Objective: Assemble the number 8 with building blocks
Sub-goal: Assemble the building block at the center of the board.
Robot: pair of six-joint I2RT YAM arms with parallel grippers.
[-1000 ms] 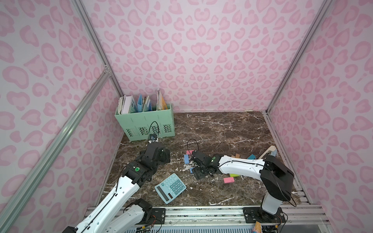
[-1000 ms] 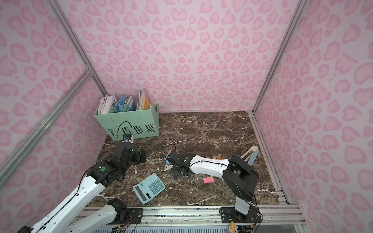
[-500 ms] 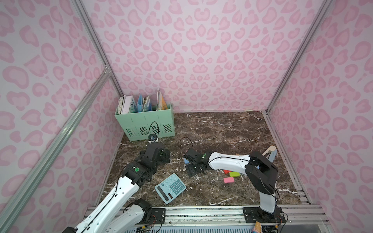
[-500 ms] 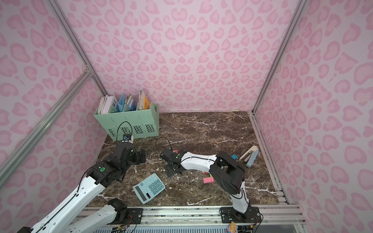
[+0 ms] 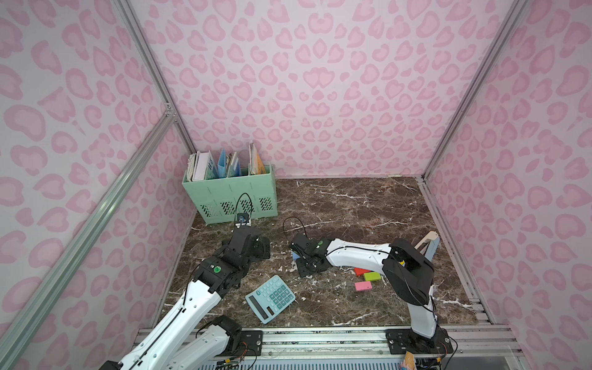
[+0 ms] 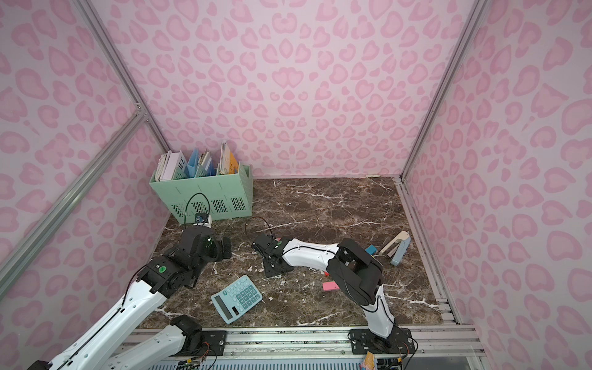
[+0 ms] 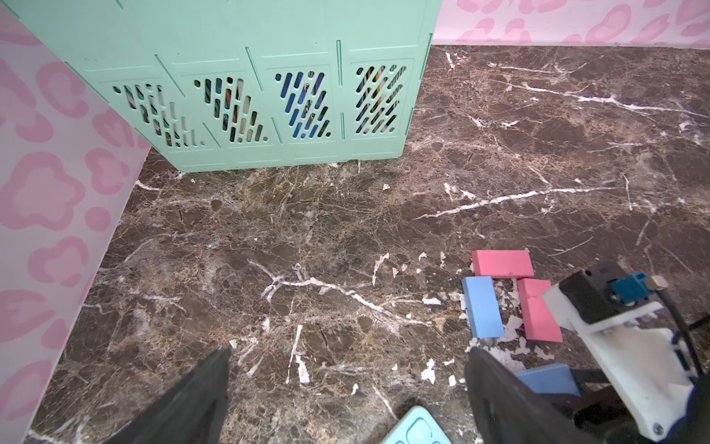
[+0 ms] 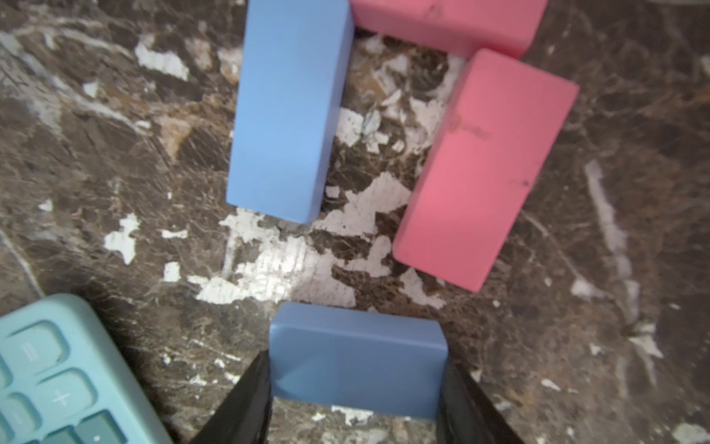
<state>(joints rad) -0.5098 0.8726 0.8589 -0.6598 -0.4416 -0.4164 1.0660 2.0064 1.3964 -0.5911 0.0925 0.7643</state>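
In the right wrist view my right gripper (image 8: pixel 355 364) is shut on a light-blue block (image 8: pixel 357 357), one jaw against each short end. Beyond it on the marble lie another light-blue block (image 8: pixel 290 111) and two pink blocks (image 8: pixel 484 169) (image 8: pixel 445 23), forming an open-bottomed frame. My left gripper (image 7: pixel 347 353) hangs open over bare marble to the left of that group (image 7: pixel 502 263). In a top view a red block (image 5: pixel 360 271), a green block (image 5: pixel 373 276) and a pink block (image 5: pixel 363 285) lie under the right arm, to the right of the right gripper (image 5: pixel 306 270). A teal block (image 6: pixel 371 249) lies further right.
A light-blue calculator (image 5: pixel 270 298) lies at the front, close to the held block. A mint file organizer (image 5: pixel 229 198) with papers stands at the back left. A beige and blue stapler-like object (image 6: pixel 397 248) rests by the right wall.
My right gripper has moved a little left to the blue and pink group, and its jaws have closed in on the light-blue block. The left arm has not moved.
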